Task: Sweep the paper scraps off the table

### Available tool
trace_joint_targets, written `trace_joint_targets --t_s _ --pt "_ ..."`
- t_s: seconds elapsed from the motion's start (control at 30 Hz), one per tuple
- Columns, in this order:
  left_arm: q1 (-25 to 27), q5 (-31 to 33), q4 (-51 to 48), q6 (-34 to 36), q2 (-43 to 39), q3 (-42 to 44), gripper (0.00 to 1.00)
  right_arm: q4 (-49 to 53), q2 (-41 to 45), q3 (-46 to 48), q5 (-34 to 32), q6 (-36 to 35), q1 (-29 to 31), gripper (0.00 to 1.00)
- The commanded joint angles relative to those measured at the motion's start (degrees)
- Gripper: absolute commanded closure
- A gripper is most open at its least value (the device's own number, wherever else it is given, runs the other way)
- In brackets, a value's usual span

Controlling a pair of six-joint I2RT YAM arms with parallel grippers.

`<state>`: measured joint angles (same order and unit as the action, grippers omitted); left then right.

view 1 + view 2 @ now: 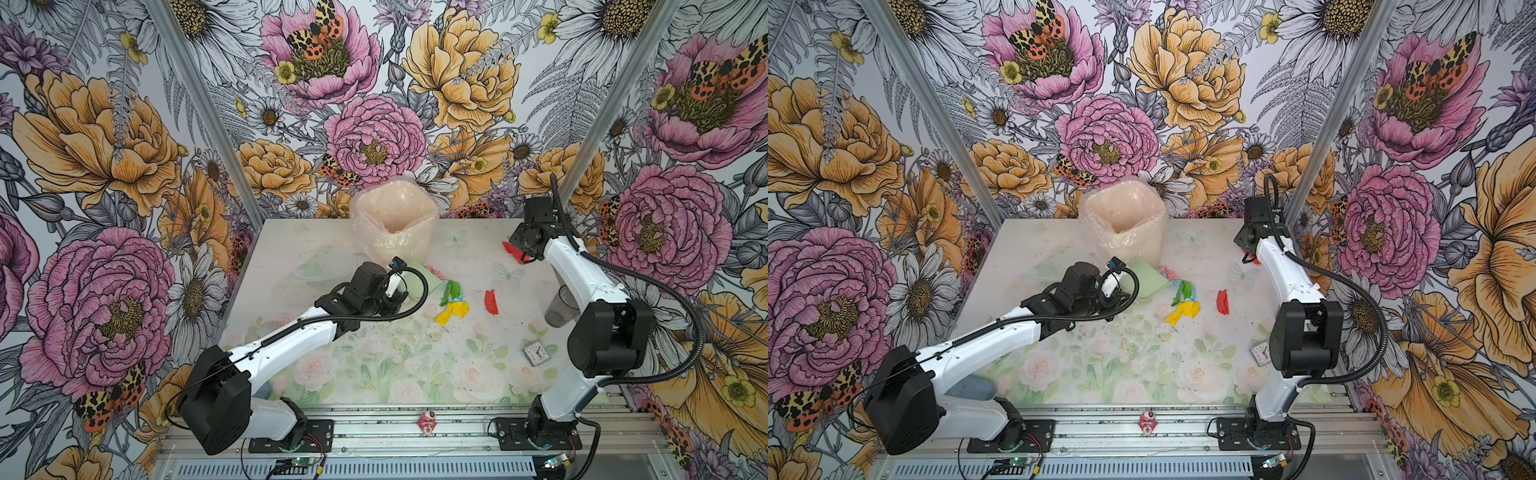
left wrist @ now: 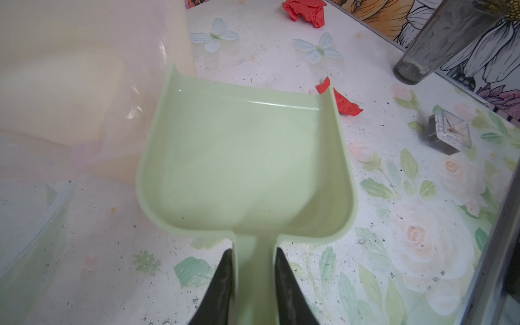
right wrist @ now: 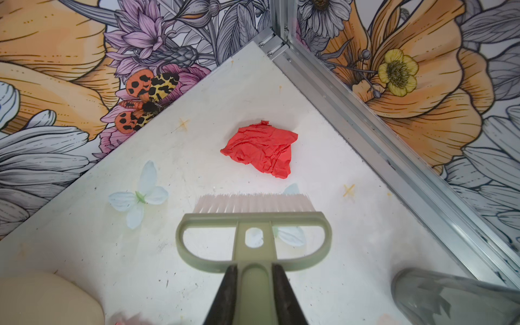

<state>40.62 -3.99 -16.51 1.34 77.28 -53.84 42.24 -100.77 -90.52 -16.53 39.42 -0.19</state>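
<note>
My left gripper (image 2: pixel 253 250) is shut on the handle of a pale green dustpan (image 2: pixel 244 157), which I hold empty above the rose-printed table (image 1: pixel 415 374) beside the bin. Paper scraps lie to its right: a green, blue and yellow cluster (image 1: pixel 453 305), a pink one (image 1: pixel 434 272) at the pan's mouth, and a red one (image 1: pixel 1223 302) further right. My right gripper (image 3: pixel 254 266) is shut on the handle of a pale green brush (image 3: pixel 253 222). Its bristles (image 3: pixel 253 202) stop just short of a crumpled red scrap (image 3: pixel 261 152) in the far right corner.
A plastic-lined bin (image 1: pixel 392 232) stands at the back middle. A grey tumbler (image 1: pixel 561 307) and a small clock (image 1: pixel 536 353) sit by the right edge. A clear bowl (image 1: pixel 316 270) lies left of the dustpan. A pink-red figurine (image 1: pixel 427 422) rests on the front rail. Butterflies are printed on the table near the corner.
</note>
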Motion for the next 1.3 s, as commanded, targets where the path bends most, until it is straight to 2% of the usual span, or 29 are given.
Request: trace_joint_targets --t_s 0.0,0.1,0.27,0.43,0.63,0.93,1.27 --pt "0.57 1.40 0.06 -1.41 -2.02 1.18 1.00 -3.83 -3.55 -4.31 -6.58 3.77 0.18 1.00" --pt "0.69 1.61 0.07 -1.77 -2.30 1.63 1.00 -3.83 -8.74 -8.29 -10.05 3.80 0.06 1.00" --pt "0.87 1.35 0.18 -2.05 -1.99 1.80 1.00 -3.59 -14.98 -12.77 -10.05 3.47 -0.15 1.00" --pt "0.90 1.21 0.35 -1.61 -0.89 1.68 1.00 -2.33 -20.36 -15.96 -8.16 2.09 -0.30 1.00" --pt "0.94 0.85 0.46 -1.44 0.15 1.30 1.00 -1.90 -22.63 -16.09 -4.68 -0.38 -0.29 1.00" --pt "0.93 0.31 0.58 -1.36 1.74 0.30 1.00 -1.89 -20.10 -10.98 1.41 -1.60 -0.04 1.00" --pt "0.91 -0.36 0.78 -0.91 3.01 -0.04 1.00 -1.87 -7.09 2.63 5.30 -2.88 4.57 1.00"
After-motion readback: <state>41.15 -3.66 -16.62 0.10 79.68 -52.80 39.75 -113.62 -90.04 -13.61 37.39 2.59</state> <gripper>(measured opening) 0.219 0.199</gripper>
